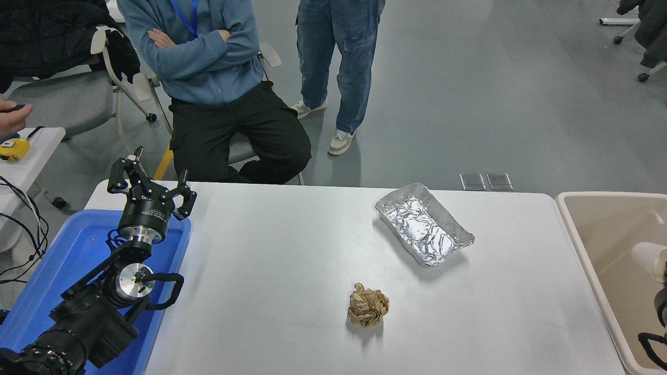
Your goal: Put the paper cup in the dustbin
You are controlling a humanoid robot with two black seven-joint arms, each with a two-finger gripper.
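Note:
The white paper cup [647, 258] lies on its side inside the outline of the beige dustbin [583, 245], at the picture's right edge, cut off by the frame. Only black parts of my right gripper [661, 302] show at the right edge, just below the cup. I cannot tell whether it touches or holds the cup. My left gripper [151, 179] is parked open and empty at the lower left, above the blue tray.
A blue tray [57, 260] lies under the left arm. A crinkled foil tray [423, 224] and a crumpled brown paper ball [368, 305] sit on the white table [281, 271]. One person sits and another stands at the far side.

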